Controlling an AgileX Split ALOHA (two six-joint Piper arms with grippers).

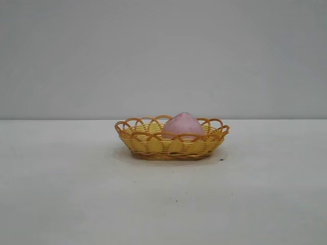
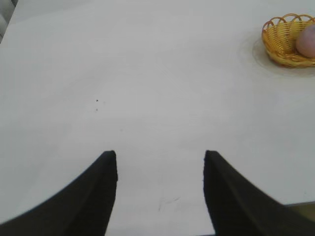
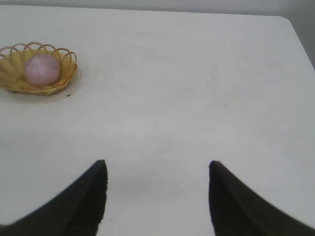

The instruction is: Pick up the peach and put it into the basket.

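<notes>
right hand (image 3: 157, 196) is hanging over bare worktop (image 3: 197, 98), fingers standing apart and gripping nothing. left hand (image 2: 160, 189) is doing likewise on its own side, fingers apart and empty. the peach (image 1: 183, 124) is sitting inside the basket (image 1: 153, 145), well apart from both hands, neither clearly nearer. judgement: placement is looking complete; no further reach is being called for.
</notes>
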